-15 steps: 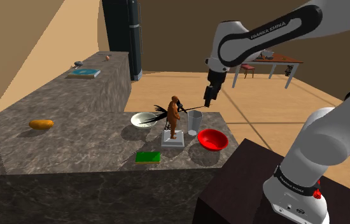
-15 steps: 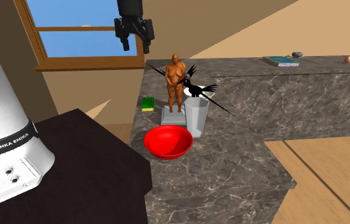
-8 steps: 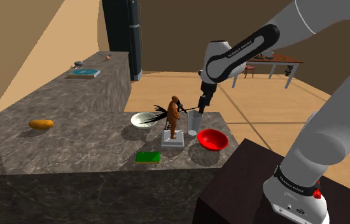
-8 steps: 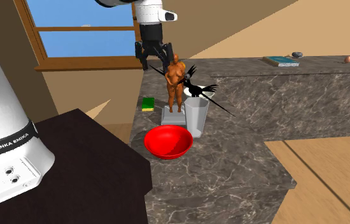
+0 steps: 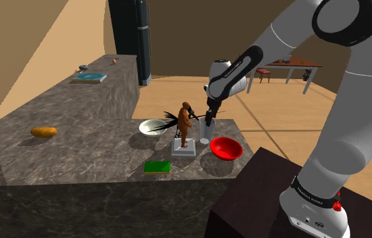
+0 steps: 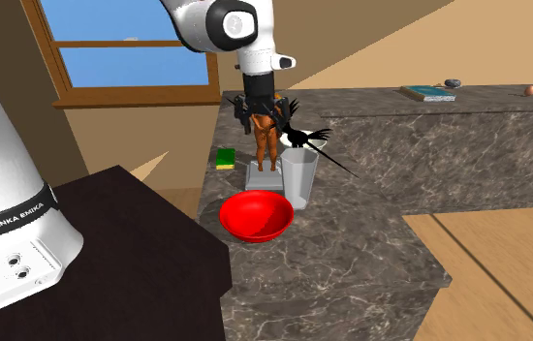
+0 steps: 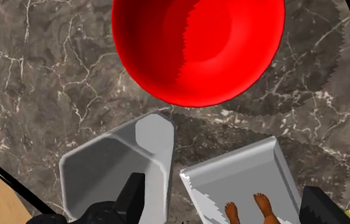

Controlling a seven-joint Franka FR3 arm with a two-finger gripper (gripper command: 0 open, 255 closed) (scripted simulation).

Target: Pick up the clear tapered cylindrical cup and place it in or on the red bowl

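My claw (image 7: 226, 194) hung spread above the pale grey tapered cup (image 7: 113, 168). Red bowl (image 7: 199, 44) sat just beside it; brown figurine (image 6: 267, 136) crowded close.

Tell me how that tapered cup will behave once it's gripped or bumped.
The cup stands tall and narrow, wider at its rim than its base, so a sideways bump would probably tip it. Its smooth slanted walls might slide through a loose grip. It looks thin-walled and empty, so likely light.
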